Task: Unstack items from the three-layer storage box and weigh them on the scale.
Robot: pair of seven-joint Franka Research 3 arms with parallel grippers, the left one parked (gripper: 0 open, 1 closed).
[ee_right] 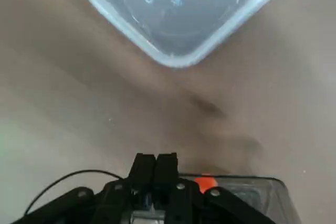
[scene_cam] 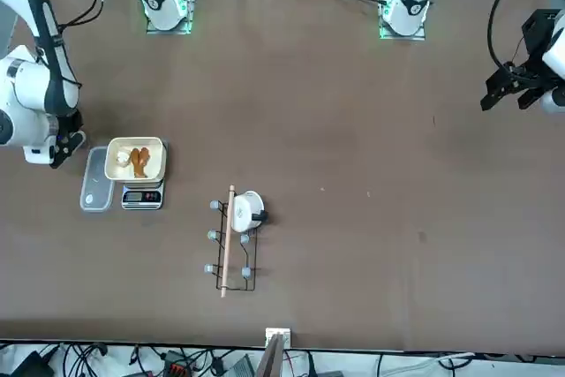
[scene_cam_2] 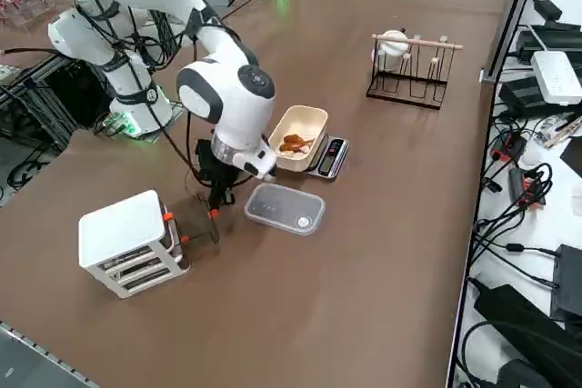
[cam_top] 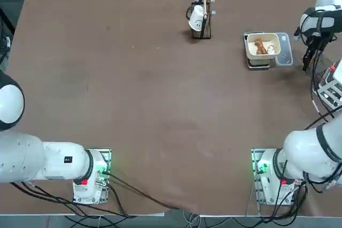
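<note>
Handling a drawer looks next: right gripper [ee_right: 157,157] is pinched together, empty, near the storage box's [scene_cam_2: 118,229] edge; square up with the red tab [ee_right: 206,183] first.

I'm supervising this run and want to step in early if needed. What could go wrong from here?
The right gripper is shut beside the pale grey-white tiered box, so moving toward it unopened might nudge the box. The translucent bluish lid lies on the table near the gripper and might be knocked on a low sweep. The arm reaches close to the cream rounded-square tray, so a bump might tip its pieces.
</note>
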